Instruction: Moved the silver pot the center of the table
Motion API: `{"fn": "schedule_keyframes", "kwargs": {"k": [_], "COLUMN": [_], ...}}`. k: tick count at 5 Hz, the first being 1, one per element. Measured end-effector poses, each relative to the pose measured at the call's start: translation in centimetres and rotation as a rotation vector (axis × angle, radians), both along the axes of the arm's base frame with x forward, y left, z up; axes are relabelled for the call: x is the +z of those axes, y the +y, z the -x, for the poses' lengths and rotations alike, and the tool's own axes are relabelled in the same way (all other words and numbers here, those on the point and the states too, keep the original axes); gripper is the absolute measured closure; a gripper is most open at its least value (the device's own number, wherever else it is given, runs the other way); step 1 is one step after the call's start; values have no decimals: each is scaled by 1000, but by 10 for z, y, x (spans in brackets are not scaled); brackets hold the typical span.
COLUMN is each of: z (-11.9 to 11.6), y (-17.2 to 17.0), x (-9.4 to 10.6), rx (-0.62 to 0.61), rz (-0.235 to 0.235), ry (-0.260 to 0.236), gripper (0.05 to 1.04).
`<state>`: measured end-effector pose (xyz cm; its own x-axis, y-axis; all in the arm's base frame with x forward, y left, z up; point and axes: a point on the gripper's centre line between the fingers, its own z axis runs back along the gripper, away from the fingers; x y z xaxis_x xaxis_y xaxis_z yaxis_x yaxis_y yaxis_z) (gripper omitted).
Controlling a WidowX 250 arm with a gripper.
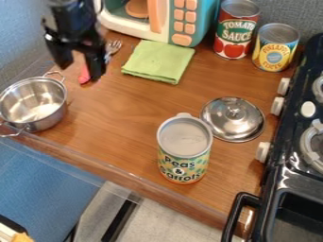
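On the left of the table [114, 118], the silver pot [35, 105] is found nearer and left of the gripper [80, 71], its jaws released.

Bright, fairly even light covers the desk [129, 111], with a pale sheen on the wood near the pot [47, 120]. White highlights gleam inside the pot, and the lid [221, 120] mixes bright glints with dark reflections. Small glints mark the black stove [284, 177]. Shadows are soft: the wood darkens just beside the pot and around the bases of the cans [232, 40] at the back. The gripper [80, 72] reads very dark, with faint highlights.
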<state>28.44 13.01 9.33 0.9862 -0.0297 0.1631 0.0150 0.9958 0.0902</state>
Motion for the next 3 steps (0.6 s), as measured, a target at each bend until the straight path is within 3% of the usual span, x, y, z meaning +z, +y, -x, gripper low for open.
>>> {"fn": "schedule_keyframes", "kwargs": {"k": [1,3], "z": [13,22], "y": [22,39], "x": [-13,-48], "rx": [16,75], "rz": [-58,-51], "ry": [-13,76], "gripper": [84,84]}}
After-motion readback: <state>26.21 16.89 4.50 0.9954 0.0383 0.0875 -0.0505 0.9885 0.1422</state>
